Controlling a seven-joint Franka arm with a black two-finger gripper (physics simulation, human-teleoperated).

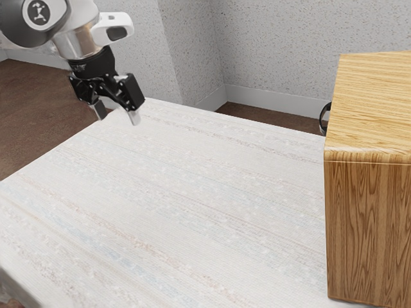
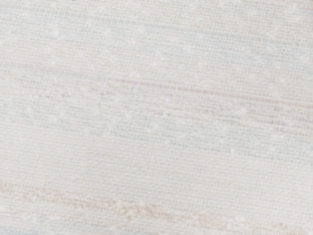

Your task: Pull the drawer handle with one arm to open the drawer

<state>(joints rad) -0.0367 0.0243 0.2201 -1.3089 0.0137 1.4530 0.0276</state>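
A light oak drawer cabinet [image 1: 372, 179] stands on the pale table [image 1: 180, 192] at the exterior view's right. A black curved handle [image 1: 324, 117] sticks out from its left face, toward the open table top. My black gripper [image 1: 117, 117] hovers over the table's far left corner, well away from the cabinet. Its two fingers [image 1: 133, 117] point down, spread apart, with nothing between them. In the wrist view the whitish grain of the table top [image 2: 156, 117] lies under my hand.
A grey speckled wall with a white baseboard [image 1: 276, 99] runs behind the table. Brown floor [image 1: 32, 122] lies beyond the table's left edge. A broad stretch of table top separates my gripper from the cabinet.
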